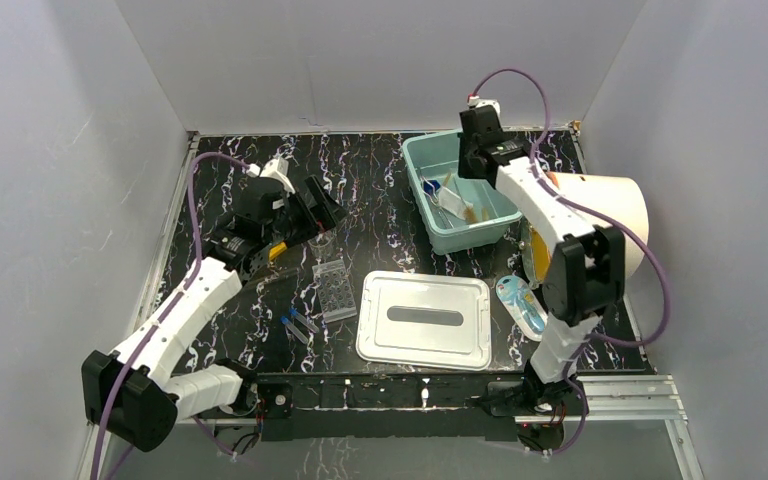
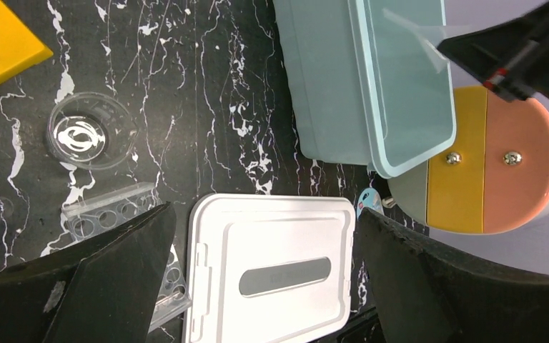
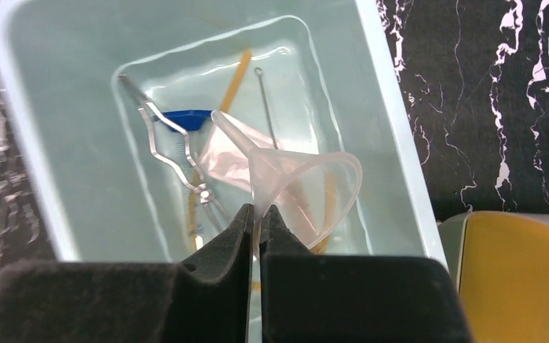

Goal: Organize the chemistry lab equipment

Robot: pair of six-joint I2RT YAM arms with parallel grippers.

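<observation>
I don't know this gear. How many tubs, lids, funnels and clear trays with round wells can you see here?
teal tub: 1
white lid: 1
clear funnel: 1
clear well plate: 1
Total: 4

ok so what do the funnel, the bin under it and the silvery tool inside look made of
Funnel: likely thin translucent plastic; things behind show through its cone.
Bin: pale teal plastic, smooth, faintly glossy, moulded rounded corners.
Tool: apparently bare metal, thin and silver with bright glints.

Right claw (image 1: 463, 180) with a funnel (image 1: 451, 201) over the teal bin (image 1: 475, 236), white lid (image 1: 400, 336) nearby
</observation>
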